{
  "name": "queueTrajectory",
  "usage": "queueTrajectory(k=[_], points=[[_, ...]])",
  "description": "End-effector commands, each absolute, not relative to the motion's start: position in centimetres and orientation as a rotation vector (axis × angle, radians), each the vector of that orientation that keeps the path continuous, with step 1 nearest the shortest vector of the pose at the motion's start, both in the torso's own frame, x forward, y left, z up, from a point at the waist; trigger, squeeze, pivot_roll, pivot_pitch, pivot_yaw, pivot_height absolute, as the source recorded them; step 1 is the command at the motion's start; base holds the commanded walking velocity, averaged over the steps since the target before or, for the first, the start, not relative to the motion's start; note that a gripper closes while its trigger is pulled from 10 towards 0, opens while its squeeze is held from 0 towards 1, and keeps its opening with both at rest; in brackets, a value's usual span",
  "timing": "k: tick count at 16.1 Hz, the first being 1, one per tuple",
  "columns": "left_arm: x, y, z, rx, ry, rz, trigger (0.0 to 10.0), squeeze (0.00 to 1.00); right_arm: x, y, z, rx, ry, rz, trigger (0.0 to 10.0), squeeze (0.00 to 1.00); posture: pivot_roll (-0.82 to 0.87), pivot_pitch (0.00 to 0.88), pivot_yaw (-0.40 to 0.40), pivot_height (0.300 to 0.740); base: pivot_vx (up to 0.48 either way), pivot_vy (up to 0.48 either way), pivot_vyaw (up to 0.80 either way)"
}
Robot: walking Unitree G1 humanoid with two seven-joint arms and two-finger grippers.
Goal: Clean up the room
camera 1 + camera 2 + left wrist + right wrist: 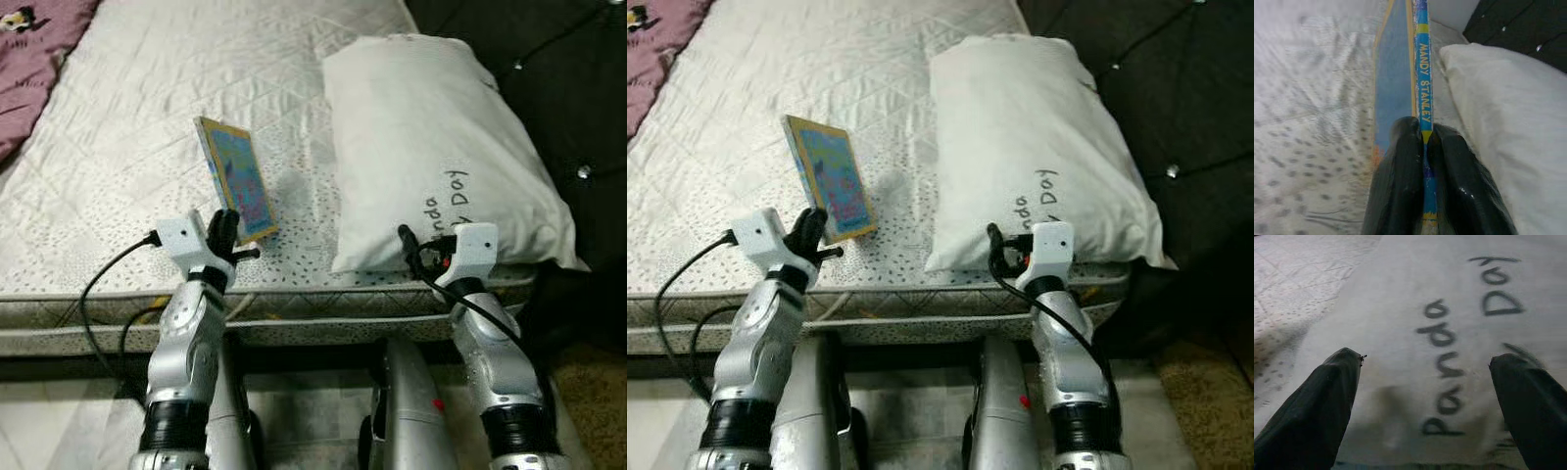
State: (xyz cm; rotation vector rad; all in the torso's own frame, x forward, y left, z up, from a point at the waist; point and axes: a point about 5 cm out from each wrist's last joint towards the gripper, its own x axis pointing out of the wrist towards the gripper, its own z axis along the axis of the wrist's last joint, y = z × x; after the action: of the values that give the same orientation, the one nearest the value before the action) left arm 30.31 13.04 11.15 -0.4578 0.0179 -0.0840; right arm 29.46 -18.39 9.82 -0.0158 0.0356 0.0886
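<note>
Left eye view: white quilted mattress [147, 117] with a purple blanket [39, 59] at its far left corner; a thin picture book [238, 181] stands tilted on edge near the front of the mattress, its lower corner pinched by the left gripper [225, 233]; a white pillow [431, 147] with handwritten lettering lies just right of the book; the right gripper [416, 250] sits at the pillow's near edge. Right eye view: same scene; a dark tufted headboard [1176, 88] runs along the right side beyond the pillow, and carpet [1205, 401] shows at the lower right. Left wrist view: both black fingers [1400, 186] are closed tight on the book's spine, which reads "MANDY STANLEY", with the mattress to one side and the pillow to the other. Right wrist view: the two fingers [1312, 406] are spread wide and hold nothing, the pillow's "Panda Day" lettering lying between them. Step in hand, by judgement: the book is gripped and partly raised off the bed. Next move calls for lifting it clear without letting the thin spine slip, then carrying it to a proper place.
</note>
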Motion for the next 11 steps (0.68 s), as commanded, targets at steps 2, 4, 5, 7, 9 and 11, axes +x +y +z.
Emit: queueTrajectory(k=[2,4,5,7,9,11], points=[[30.9,9.8,11.3,-0.637,0.062,-0.165,10.0,0.00,29.2,-20.0,10.5,-0.043,0.023,0.058,10.0,0.00,-0.12,0.132,0.016,0.538,0.000,0.000,0.00],[31.3,8.1,12.0,-0.696,0.083,-0.225,10.0,0.00,29.2,-20.6,10.8,-0.055,0.019,0.047,10.0,0.00,-0.12,0.133,0.016,0.538,0.000,0.000,0.00],[31.4,7.4,12.2,-0.717,0.107,-0.239,10.0,0.00,29.2,-20.7,10.8,-0.058,0.019,0.045,10.0,0.00,-0.13,0.132,0.015,0.538,0.000,0.000,0.00],[31.2,6.3,12.7,-0.751,0.125,-0.283,10.0,0.00,29.3,-20.5,10.9,-0.060,0.017,0.049,10.0,0.00,-0.13,0.131,0.014,0.538,0.000,0.000,0.00],[30.8,5.8,13.0,-0.785,0.152,-0.301,10.0,0.00,29.4,-20.2,10.9,-0.061,0.016,0.059,10.0,0.00,-0.12,0.130,0.011,0.538,0.000,0.000,0.00],[30.5,5.4,13.1,-0.767,0.201,-0.320,10.0,0.00,29.4,-20.2,11.0,-0.065,0.015,0.064,10.0,0.00,-0.12,0.126,0.010,0.538,0.000,0.000,0.00]])
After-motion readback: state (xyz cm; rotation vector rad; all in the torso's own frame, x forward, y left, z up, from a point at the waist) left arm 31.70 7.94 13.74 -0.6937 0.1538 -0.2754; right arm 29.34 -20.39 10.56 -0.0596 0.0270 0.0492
